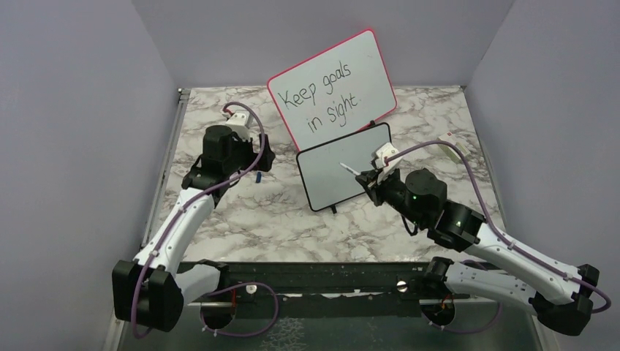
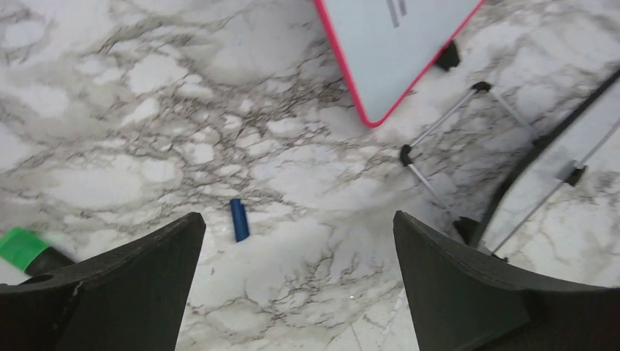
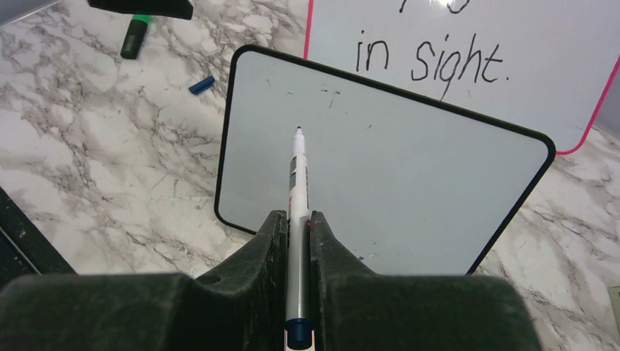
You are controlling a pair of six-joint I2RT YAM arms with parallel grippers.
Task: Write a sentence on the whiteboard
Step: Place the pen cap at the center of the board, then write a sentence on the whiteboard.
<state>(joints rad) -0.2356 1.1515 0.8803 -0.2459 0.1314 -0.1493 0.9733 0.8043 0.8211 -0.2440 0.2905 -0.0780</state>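
Black-framed whiteboard (image 3: 409, 183): propped on its feet on the marble table (image 1: 248, 219), just in front of the pink-framed board (image 1: 333, 88). Its face is bare apart from a few faint specks, so the sentence is not yet written.
Risk, board: it stands on light wire legs. A hard push from the marker (image 3: 297, 183) could probably slide it or tip it back against the pink-framed board.
Risk, marker: it is held near its tail with a long length free. Sideways drag on a stroke could twist it in the grip and smear the letters.
Risk, contact: whether the tip touches the surface cannot be told. Too light a press would leave gaps.
Right arm pose: stretched forward and leftward, wrist low, with the marker aimed at the board's upper left area.
Right gripper (image 3: 296, 234): clamped on the marker barrel.
Left arm pose: reached out over the table, well left of the board.
Left gripper (image 2: 296, 219): spread wide and empty, above a blue cap (image 2: 239, 219), with a green marker (image 2: 22, 248) nearby.
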